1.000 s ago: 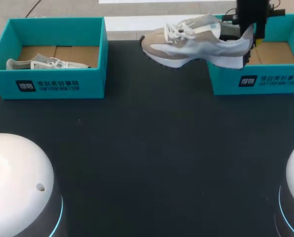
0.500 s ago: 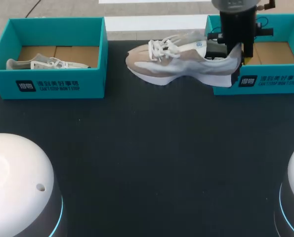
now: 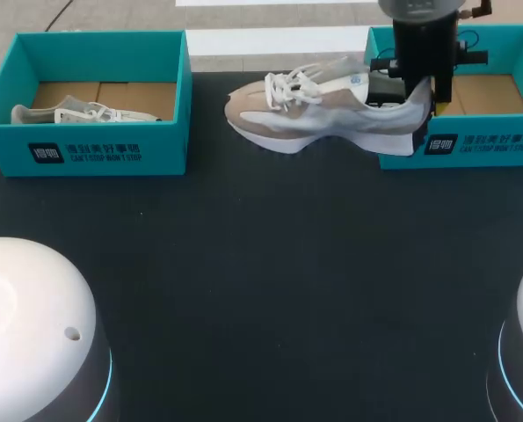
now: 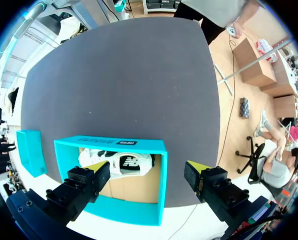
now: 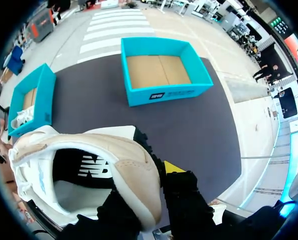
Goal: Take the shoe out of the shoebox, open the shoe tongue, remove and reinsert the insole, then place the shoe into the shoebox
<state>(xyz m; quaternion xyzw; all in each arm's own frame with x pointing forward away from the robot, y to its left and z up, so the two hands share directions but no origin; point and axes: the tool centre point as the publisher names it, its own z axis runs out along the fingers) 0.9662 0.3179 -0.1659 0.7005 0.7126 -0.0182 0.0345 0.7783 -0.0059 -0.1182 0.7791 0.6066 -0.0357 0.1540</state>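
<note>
Beige-and-white sneaker (image 3: 323,110) is held just left of the right shoebox (image 3: 472,145), heel by the box's left wall, toe pointing away. Right gripper (image 3: 430,92) pinches the heel collar, one finger inside the shoe. Left gripper (image 4: 146,175) is spread wide and empty, well left of that box. Best handling, I judge: lower it level, clear of the wall, sole flat on the table (image 3: 261,264), before releasing

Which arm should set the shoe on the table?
Right: the right gripper is shut on the shoe at its heel. The left gripper hangs open by the left box, away from it.
</note>
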